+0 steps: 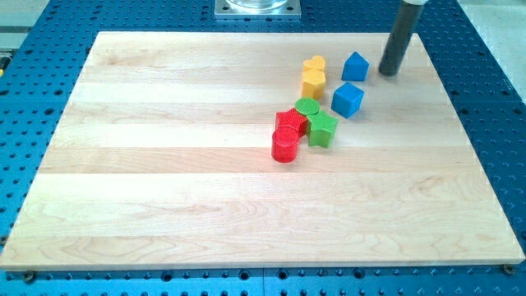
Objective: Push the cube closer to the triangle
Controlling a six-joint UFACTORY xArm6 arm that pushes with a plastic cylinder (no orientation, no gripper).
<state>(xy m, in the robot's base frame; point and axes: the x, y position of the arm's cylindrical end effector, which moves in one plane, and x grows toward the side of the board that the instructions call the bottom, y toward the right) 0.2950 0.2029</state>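
Note:
A blue cube (pixel 348 99) sits on the wooden board right of centre, toward the view's top. A blue triangle-topped block (pixel 355 66) stands just above it, with a small gap between them. My tip (pixel 388 71) rests on the board just to the right of the blue triangle block and up-right of the cube, touching neither.
A yellow heart block (pixel 313 66) and a yellow block (pixel 313 83) stand left of the blue pair. Below them cluster a green cylinder (pixel 307 108), a green block (pixel 322 130), a red block (pixel 289 120) and a red cylinder (pixel 284 145). The board's top edge (pixel 246 34) is near.

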